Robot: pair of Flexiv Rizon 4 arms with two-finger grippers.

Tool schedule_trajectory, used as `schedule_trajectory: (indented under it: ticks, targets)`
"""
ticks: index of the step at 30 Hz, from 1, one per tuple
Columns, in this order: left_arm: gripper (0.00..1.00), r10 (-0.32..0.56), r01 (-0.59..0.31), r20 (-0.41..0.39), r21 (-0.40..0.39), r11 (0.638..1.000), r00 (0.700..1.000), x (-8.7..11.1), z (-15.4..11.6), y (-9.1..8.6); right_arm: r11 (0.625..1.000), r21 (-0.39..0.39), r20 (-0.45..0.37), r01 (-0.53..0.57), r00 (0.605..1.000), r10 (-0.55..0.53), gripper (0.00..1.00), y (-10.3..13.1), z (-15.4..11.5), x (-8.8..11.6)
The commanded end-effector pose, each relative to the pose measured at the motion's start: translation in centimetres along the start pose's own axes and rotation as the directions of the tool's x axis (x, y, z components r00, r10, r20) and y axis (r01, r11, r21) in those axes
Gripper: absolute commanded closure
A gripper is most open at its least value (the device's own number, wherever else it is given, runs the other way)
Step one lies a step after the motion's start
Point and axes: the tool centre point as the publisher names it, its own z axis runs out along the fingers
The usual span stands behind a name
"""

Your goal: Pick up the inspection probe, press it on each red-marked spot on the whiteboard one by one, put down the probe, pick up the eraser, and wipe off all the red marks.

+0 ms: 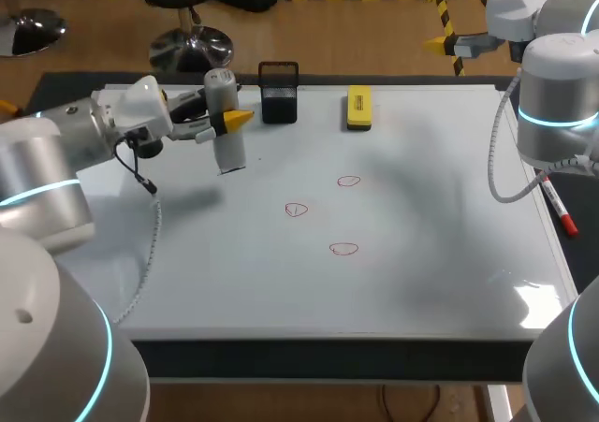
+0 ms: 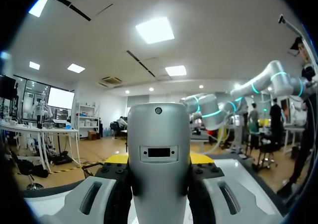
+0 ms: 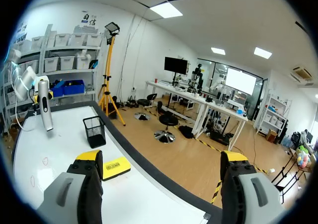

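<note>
left gripper (image 1: 230, 123): clamped on the inspection probe (image 1: 227, 155), one finger on each side of its grey body, gripping about mid-height. The left wrist view confirms it (probe fills the gap between the fingers, both sides in contact).
inspection probe: grey cylinder, roughly upright with a slight tilt, over the far left part of the whiteboard (image 1: 440, 272). Lower end points down at the board; can't tell whether it touches. Well apart from all the marks.
left arm (image 1: 56, 151): comes in from the left side, wrist over the board's far left corner.
mesh basket (image 1: 279, 94): black, upright, at the board's far edge, just beside the probe on its right.
eraser (image 1: 358, 108): yellow, lying flat at the far edge, right of the basket, nothing touching it.
red marks (image 1: 296, 210): three small outlined loops near the board's middle, in a loose triangle. One sits toward the eraser, one is left of that and nearer, and one is nearest the front edge. None wiped.
right gripper (image 3: 161, 157): fingers spread wide, nothing between them. Held up beyond the board's far right corner, well apart from eraser and marks.
marker pen (image 1: 559, 209): red cap, lying along the board's right edge, beside the right arm (image 1: 557, 104).
</note>
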Motion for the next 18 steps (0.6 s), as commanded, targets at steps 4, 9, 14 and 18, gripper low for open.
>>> schedule_trajectory:
  ticks: [4, 9, 14, 18]
  targets:
    - [1.00, -0.005, 0.005, 0.001, 0.014, 1.000, 1.000, -0.15, -0.34, 0.57, 1.000, 0.002, -0.001, 0.000, 1.000, 0.000, 0.00, 0.01, 0.05, -0.04]
    - [1.00, -0.005, 0.005, 0.010, 0.010, 1.000, 1.000, -0.16, -0.37, 0.60, 1.000, 0.002, -0.001, 0.000, 1.000, 0.000, 0.00, 0.01, 0.05, -0.04]
    - [1.00, -0.017, 0.017, 0.018, -0.004, 1.000, 1.000, -0.23, -0.30, 0.54, 1.000, 0.002, -0.001, 0.000, 1.000, 0.000, 0.00, 0.01, 0.05, -0.04]
    - [1.00, -0.017, 0.017, 0.018, -0.004, 1.000, 1.000, -0.23, -0.30, 0.54, 1.000, 0.002, -0.001, 0.000, 1.000, 0.000, 0.00, 0.01, 0.05, -0.04]
